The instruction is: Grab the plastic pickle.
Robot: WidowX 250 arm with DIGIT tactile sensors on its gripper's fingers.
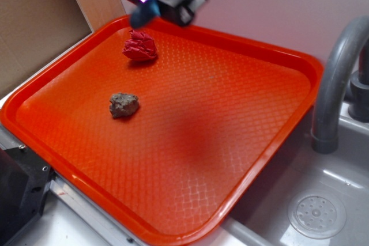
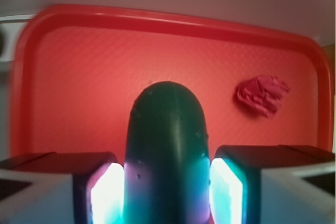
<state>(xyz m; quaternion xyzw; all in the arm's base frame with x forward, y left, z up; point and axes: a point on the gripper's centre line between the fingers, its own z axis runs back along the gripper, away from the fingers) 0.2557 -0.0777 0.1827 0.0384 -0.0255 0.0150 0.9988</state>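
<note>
The plastic pickle, a smooth dark oblong with a rounded end, fills the middle of the wrist view, pinched between two glowing pads. My gripper is shut on it. From outside, the gripper hangs above the far left corner of the orange tray, and the pickle's blue-grey end pokes out below the fingers, clear of the tray floor.
A wrinkly red wad lies just below the gripper and shows again as the red wad at the right. A lumpy grey-brown chunk sits mid-left on the tray. A grey faucet and sink stand to the right.
</note>
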